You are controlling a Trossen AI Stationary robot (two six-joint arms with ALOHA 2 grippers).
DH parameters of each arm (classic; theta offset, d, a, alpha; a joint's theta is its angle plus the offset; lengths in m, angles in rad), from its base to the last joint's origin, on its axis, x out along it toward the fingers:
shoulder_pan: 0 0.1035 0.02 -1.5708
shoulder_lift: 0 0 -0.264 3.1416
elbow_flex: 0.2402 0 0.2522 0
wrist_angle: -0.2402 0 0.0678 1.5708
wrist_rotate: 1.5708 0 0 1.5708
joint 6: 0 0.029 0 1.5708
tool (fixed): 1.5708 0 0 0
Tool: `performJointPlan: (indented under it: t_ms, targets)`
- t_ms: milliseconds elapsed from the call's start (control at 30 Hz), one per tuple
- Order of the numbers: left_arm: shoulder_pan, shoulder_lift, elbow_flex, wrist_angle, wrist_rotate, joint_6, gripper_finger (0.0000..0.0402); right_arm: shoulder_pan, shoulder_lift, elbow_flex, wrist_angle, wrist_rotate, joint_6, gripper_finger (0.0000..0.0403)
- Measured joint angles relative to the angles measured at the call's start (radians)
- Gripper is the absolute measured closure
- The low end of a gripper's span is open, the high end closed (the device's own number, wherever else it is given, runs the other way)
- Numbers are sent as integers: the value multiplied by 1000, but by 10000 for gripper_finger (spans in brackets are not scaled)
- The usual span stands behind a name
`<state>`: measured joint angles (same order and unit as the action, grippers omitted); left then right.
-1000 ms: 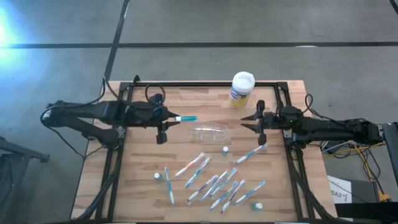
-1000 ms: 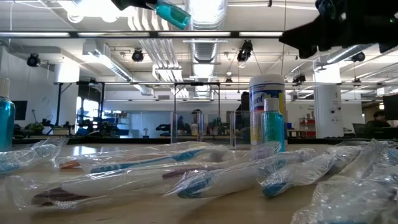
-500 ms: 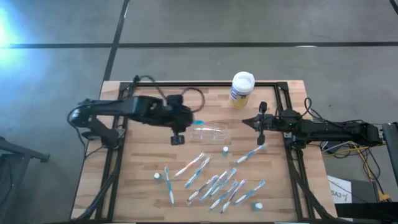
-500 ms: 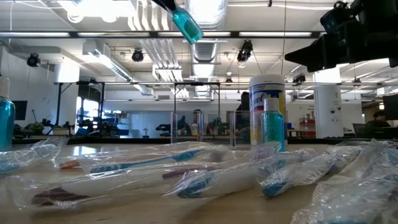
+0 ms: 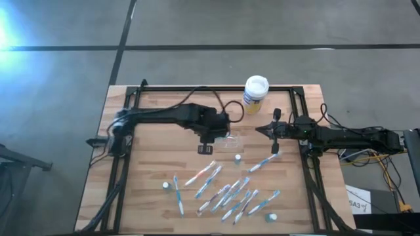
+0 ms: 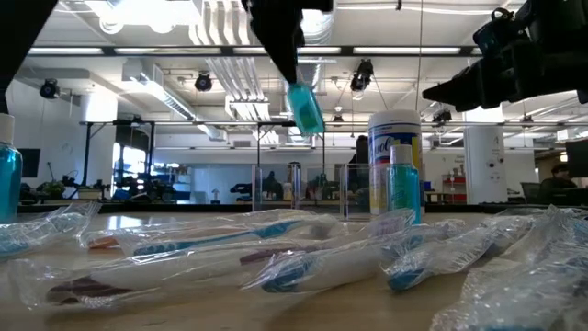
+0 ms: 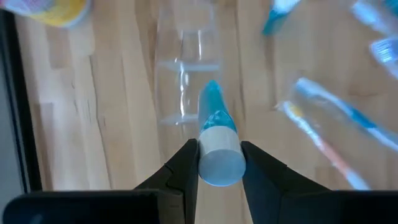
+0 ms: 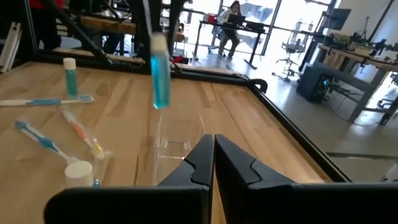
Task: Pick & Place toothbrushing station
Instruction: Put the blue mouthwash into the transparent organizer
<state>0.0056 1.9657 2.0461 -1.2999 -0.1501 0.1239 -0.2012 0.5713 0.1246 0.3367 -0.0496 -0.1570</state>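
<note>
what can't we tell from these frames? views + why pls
- High view: the left gripper and its teal tube merge with the dark arm; the grip shows better in the left wrist view.
- Clear holder: its compartments are too faint in the high and low views, so the target slot is unclear there.
- Low view: wrapped toothbrushes hide the holder's base.
- Canister label: too small to read.

Blue tube (image 8: 160, 78) above clear holder (image 8: 176, 146), pincer (image 8: 213, 155) closed

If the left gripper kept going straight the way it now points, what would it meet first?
Most likely the clear holder. The left gripper points down, shut on a teal tube whose tip hangs just above the holder's compartments, so the tube would touch first. How far above is unclear.
</note>
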Motion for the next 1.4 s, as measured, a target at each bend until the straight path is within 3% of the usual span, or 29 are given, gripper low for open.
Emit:
performJointPlan:
  t_ms: [467,1400]
  targets:
    - [73,215,160,-83,10,133,303,0,-1,0,-27,-12,-8,394]
    - [119,340,162,-64,10,103,303,0,0,5,-19,-65,16,394]
